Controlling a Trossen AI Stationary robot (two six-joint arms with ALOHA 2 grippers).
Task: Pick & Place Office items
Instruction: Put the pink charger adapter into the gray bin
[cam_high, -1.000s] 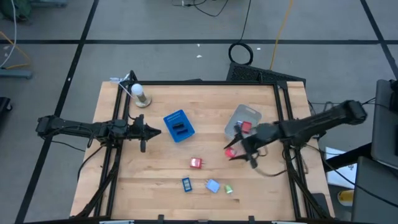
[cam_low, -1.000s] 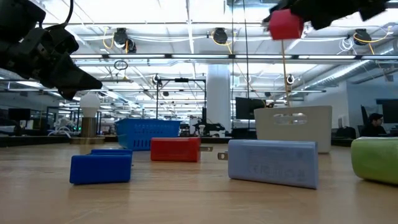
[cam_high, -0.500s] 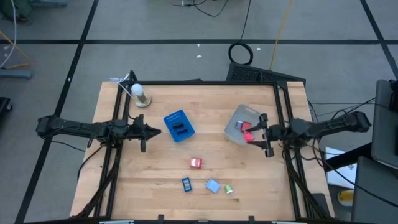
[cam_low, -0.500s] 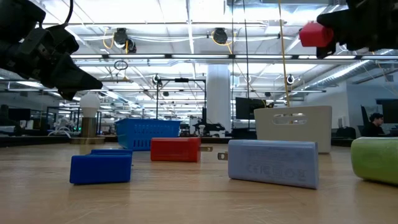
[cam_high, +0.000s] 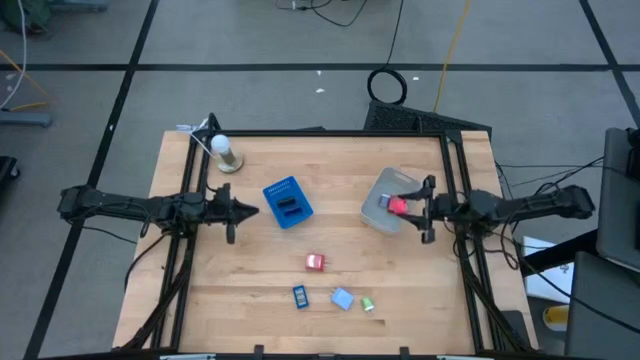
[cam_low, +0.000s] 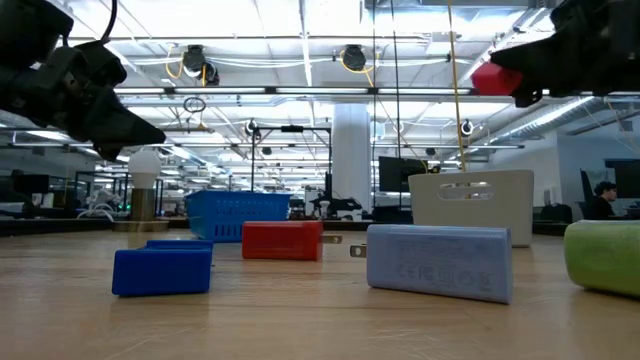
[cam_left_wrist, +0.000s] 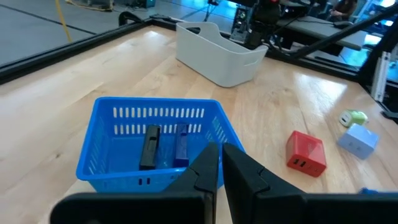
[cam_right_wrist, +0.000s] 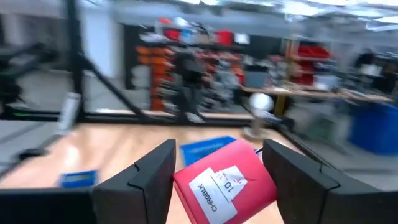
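My right gripper (cam_high: 402, 207) hovers above the translucent tub (cam_high: 380, 192) at the table's right, shut on a red block (cam_high: 395, 206) that also shows high in the low view (cam_low: 490, 78). My left gripper (cam_high: 256, 211) is shut and hangs in the air just left of the blue tray (cam_high: 287, 202), touching nothing. Two dark pieces (cam_left_wrist: 163, 145) lie inside the tray. A red block (cam_high: 316, 262), a dark blue piece (cam_high: 300, 296), a light blue piece (cam_high: 342, 299) and a green piece (cam_high: 367, 304) rest flat on the wood near the table's near edge. My right gripper pinches the red block between its two fingers (cam_right_wrist: 144, 180), one on each opposite side face; the labelled face (cam_right_wrist: 221, 183) points toward the wrist camera. The fingers come about level from the table's right. The block is lifted clear, above the tub.
A white ball on a stand (cam_high: 225, 152) sits at the far left corner. A black frame rail (cam_high: 452, 190) runs along the table's right side beside my right arm. Bare wood lies between the tray and the tub.
My right gripper has carried the red block from the tub's near side toward the far edge until it is over the tub, turning from a near-left slant to pointing level toward the left. The block has stayed at about the same height in the last half second.
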